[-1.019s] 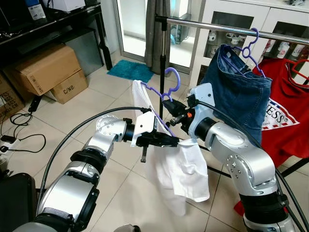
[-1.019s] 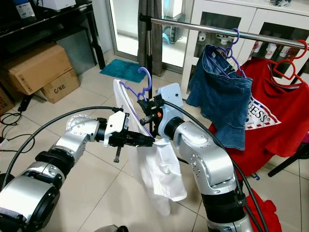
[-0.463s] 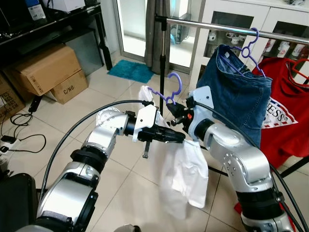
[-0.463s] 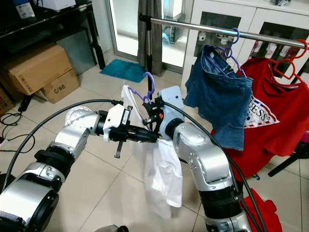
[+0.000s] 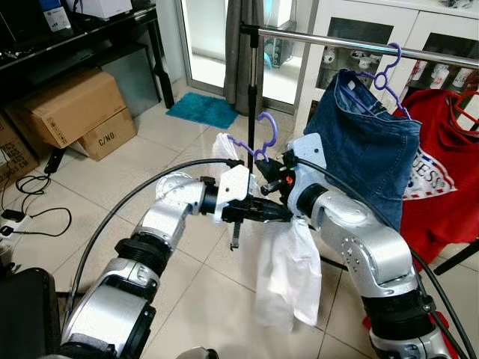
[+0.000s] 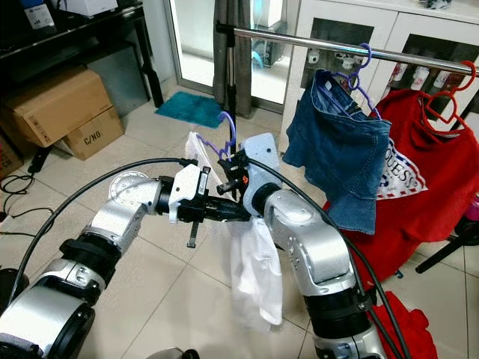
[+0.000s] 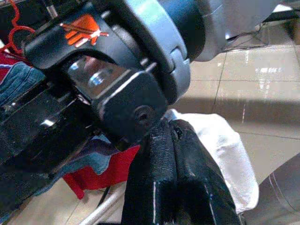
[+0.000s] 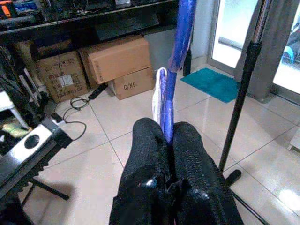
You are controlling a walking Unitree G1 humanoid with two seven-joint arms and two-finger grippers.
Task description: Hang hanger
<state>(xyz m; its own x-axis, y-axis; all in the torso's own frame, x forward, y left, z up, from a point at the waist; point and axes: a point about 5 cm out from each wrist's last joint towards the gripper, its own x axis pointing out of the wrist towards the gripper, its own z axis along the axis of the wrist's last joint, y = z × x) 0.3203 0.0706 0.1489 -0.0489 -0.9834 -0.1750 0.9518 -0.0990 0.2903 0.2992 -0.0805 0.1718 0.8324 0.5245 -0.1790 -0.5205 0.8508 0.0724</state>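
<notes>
In the left eye view the purple hanger [image 5: 258, 142] with a white garment [image 5: 288, 277] on it is well below the metal rail [image 5: 359, 43], near the rail's black upright post [image 5: 251, 97], and its hook is not yet over the rail. The right gripper [image 5: 271, 170] holds the hanger just under the hook, and the left gripper [image 5: 278, 213] is just beside it, at the top of the white cloth. On the rail already hang a blue denim garment [image 5: 367, 142] and, beyond it, a red shirt [image 5: 441, 172]. In the right eye view the free part of the rail [image 6: 277, 37] lies between the post and the denim, so I judge the hook should be lifted above that part and then lowered on it, with the opening of the hook turned toward the rail. In the left wrist view the left fingers [image 7: 180, 187] are pressed together on the white cloth, so this arm should rise together with the other, otherwise the cloth may pull the hanger crooked. In the right wrist view the right fingers [image 8: 145, 154] are closed tightly on the purple shaft [image 8: 180, 56], with the post near; this grip should be kept until the hook sits on the rail.
</notes>
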